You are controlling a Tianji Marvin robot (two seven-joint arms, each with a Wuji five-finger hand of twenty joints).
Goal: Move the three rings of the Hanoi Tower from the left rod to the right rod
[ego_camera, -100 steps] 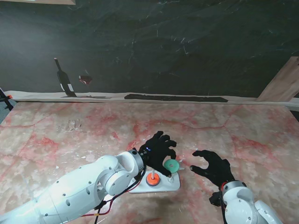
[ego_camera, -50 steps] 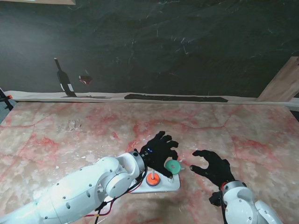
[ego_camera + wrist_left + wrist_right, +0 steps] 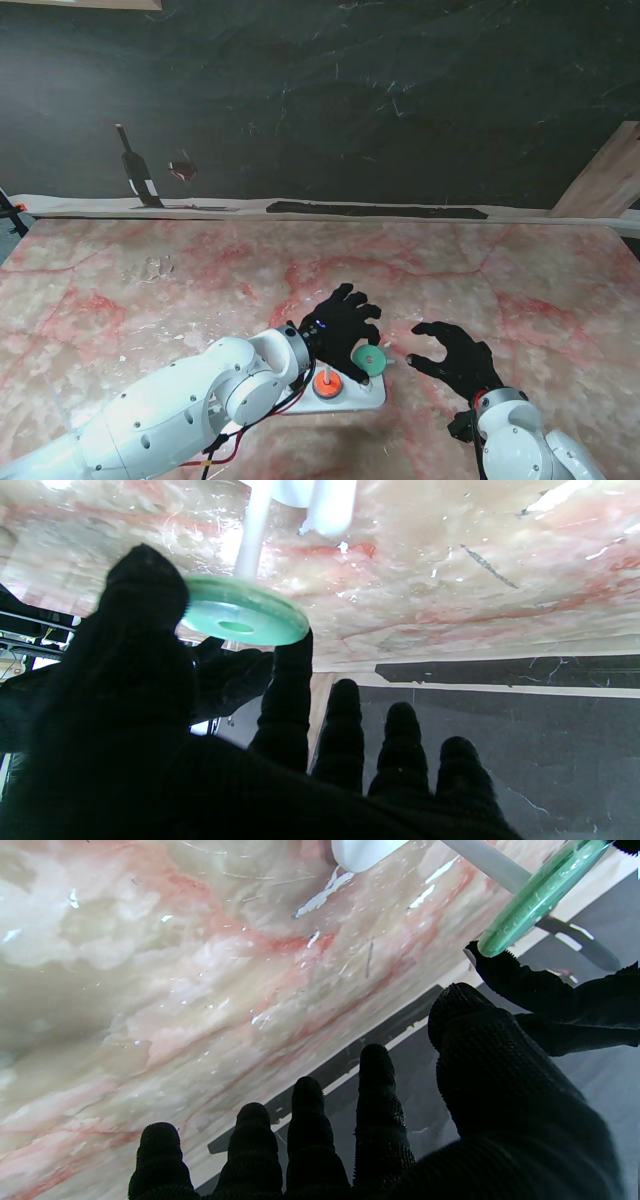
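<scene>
Broadly, the pink marble table [image 3: 520,270] fills the lower half of the stand's frame, with a dark wall across the upper half. My left arm [image 3: 170,415] enters from the lower left corner. The white Hanoi base [image 3: 350,395] sits at lower centre, nearer to me than both hands. My left hand [image 3: 335,330] pinches the green ring [image 3: 368,360] between thumb [image 3: 145,600] and 1 fingertip [image 3: 295,655], the other 3 fingers spread; the ring is tilted, and the wrist view shows a white rod [image 3: 252,530] behind it, though I cannot tell whether it is threaded. My right hand [image 3: 452,358] hovers just right of the ring, fingers apart, holding nothing. An orange ring [image 3: 326,381] lies around the base's middle rod.
</scene>
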